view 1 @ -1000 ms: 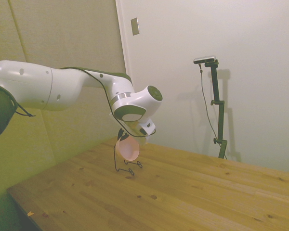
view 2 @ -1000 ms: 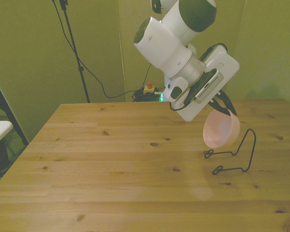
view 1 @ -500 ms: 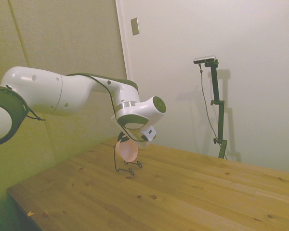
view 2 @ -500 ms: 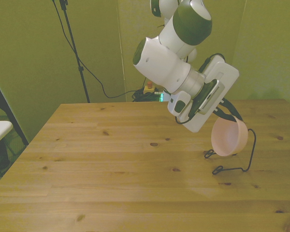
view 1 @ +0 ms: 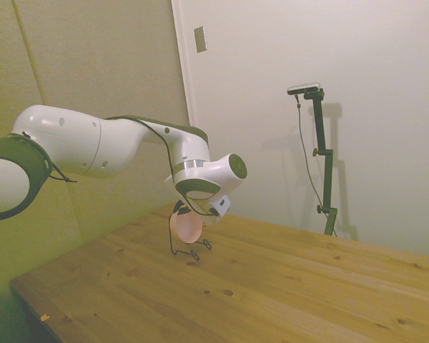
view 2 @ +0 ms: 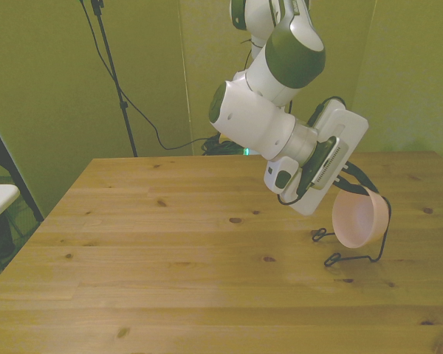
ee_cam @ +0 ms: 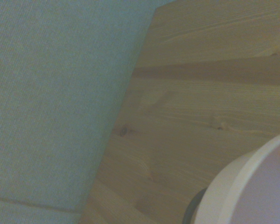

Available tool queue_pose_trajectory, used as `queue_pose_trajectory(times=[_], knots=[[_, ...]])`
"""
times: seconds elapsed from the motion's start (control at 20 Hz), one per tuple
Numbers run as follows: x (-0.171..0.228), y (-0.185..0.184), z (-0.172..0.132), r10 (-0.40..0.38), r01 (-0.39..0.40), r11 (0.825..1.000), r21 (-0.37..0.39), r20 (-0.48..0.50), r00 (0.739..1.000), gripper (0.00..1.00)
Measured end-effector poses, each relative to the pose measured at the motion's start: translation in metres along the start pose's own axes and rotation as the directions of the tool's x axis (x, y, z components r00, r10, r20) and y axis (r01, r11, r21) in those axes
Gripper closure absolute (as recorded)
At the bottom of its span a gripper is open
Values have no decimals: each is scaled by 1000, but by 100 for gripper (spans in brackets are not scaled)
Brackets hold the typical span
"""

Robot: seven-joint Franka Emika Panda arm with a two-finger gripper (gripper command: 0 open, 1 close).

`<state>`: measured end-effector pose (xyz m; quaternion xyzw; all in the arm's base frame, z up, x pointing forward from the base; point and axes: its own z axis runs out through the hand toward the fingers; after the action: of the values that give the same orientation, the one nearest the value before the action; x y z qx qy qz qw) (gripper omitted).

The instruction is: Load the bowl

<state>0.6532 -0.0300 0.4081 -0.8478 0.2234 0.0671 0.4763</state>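
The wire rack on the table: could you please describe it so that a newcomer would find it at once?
Start at the wooden table and follow the white arm down to its pincer, near the front view's right. Just below stands the wire rack, a thin black bent-wire frame with small looped feet. The tilted pink bowl held against it marks it out.

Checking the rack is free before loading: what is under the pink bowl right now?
Under the pink bowl, held tilted by the gripper, stands a black wire rack on the wooden table. Nothing else shows there. The bowl hides the rack's upper loop, so contact is unclear.
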Motion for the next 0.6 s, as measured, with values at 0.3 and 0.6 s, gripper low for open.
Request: queue_pose_trajectory(times=[0.3,0.6], knots=[[3,6,4,6,-6,1000,-2,4,1000,100],[7,11,10,16,-16,1000,-5,8,1000,100]])
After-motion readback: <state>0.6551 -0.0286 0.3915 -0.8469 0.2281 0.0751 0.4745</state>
